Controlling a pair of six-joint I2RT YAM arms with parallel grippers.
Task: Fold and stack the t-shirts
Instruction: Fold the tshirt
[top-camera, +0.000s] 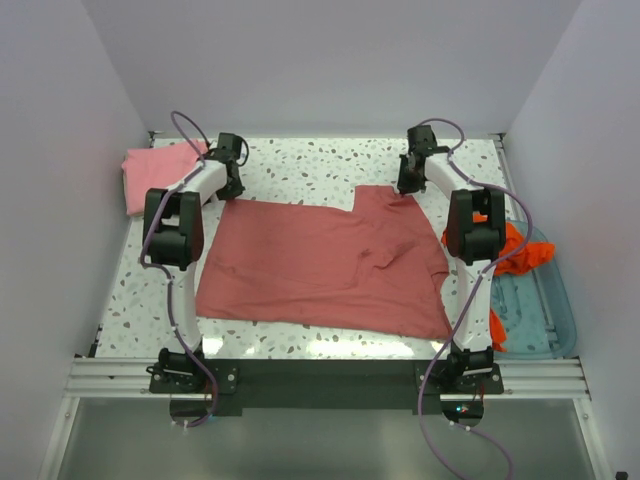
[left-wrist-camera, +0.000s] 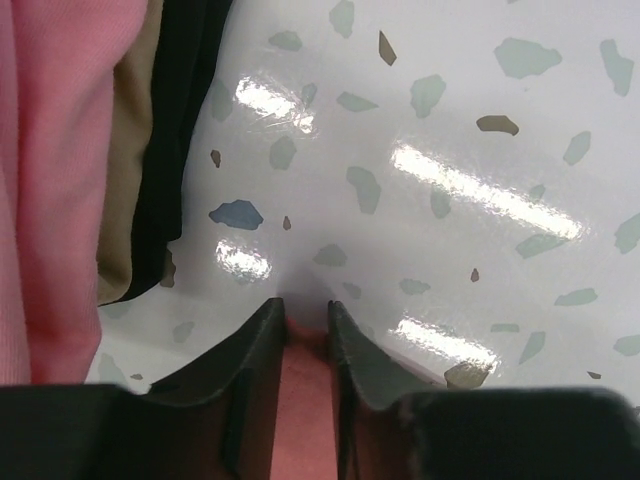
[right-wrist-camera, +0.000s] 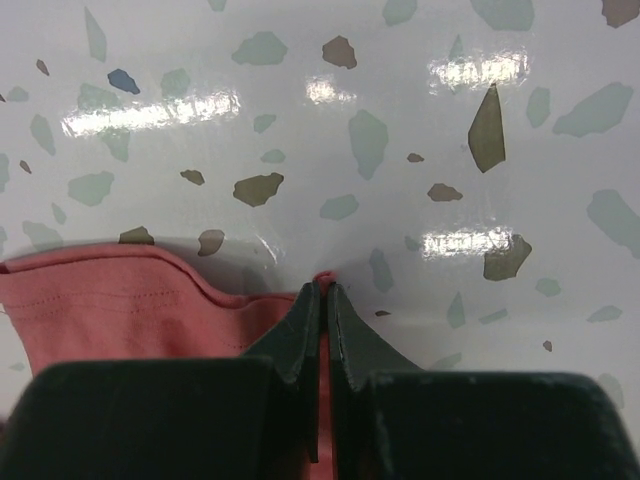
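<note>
The dusty rose-red t-shirt (top-camera: 320, 265) lies spread flat in the middle of the speckled table. My left gripper (top-camera: 233, 187) is at its far left corner; in the left wrist view its jaws (left-wrist-camera: 303, 308) are slightly open and closing on a strip of rose-red cloth (left-wrist-camera: 305, 400). My right gripper (top-camera: 405, 188) is at the shirt's far right corner; in the right wrist view it (right-wrist-camera: 322, 287) is shut tight on a pinch of the shirt's edge (right-wrist-camera: 110, 310). The lighter pink t-shirt (top-camera: 150, 172) lies folded at the far left and also shows in the left wrist view (left-wrist-camera: 50, 180). The bright orange t-shirt (top-camera: 518, 250) is bunched at the right.
A pale blue see-through tray (top-camera: 555, 310) sits at the right edge under the orange shirt. White walls enclose the table (top-camera: 320, 165) on three sides. A metal rail (top-camera: 330, 378) with the arm bases runs along the near edge.
</note>
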